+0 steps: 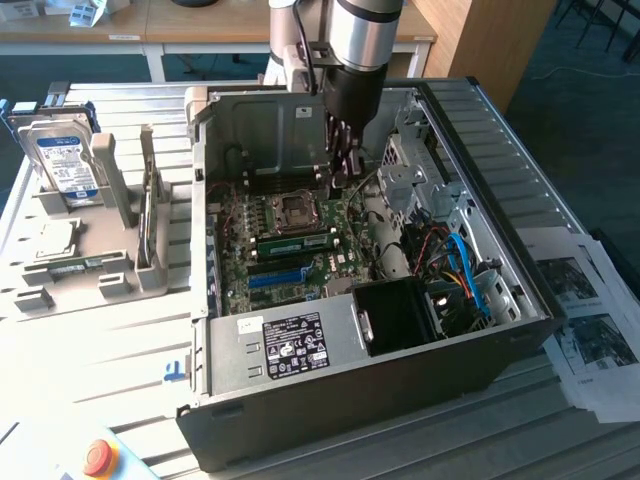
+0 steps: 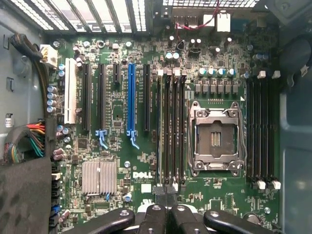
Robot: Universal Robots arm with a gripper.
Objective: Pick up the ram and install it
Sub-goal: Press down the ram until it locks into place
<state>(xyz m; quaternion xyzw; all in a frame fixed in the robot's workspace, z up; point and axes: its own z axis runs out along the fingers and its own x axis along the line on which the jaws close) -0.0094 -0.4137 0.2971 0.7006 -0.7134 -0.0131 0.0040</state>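
Reaching down from above into an open computer case [image 1: 480, 345], the arm is holding its gripper [image 1: 347, 172] over the far part of the motherboard [image 1: 245, 275], a little toward the exterior view's right of the socket [image 1: 297, 208]. The pincer's fingers are pressing together, tip against tip. In the wrist view the gripper [image 2: 167, 201] is sitting closed over one end of the dark memory slots [image 2: 170, 131] running beside the socket. The ram [image 1: 295, 243], a narrow green stick with a pale label, is lying along a slot just near of the socket, seated on the motherboard. The gripper is hanging above and beyond the ram's right end, and the exterior view is showing them apart. Which of the slots is carrying the stick cannot be told from the wrist view. A blue slot [image 1: 278, 277] is lying nearer on the motherboard, parallel to the ram. On the exterior view's left, well apart from the case, a grey fixture [image 1: 110, 285] is standing on the slatted table [image 1: 120, 350] and propping up a drive [image 1: 65, 160] with a blue and white label. Printed sheets [image 1: 590, 325] are lying on the table at the right of the case. A red button [image 1: 97, 457] is sitting at the near left corner.
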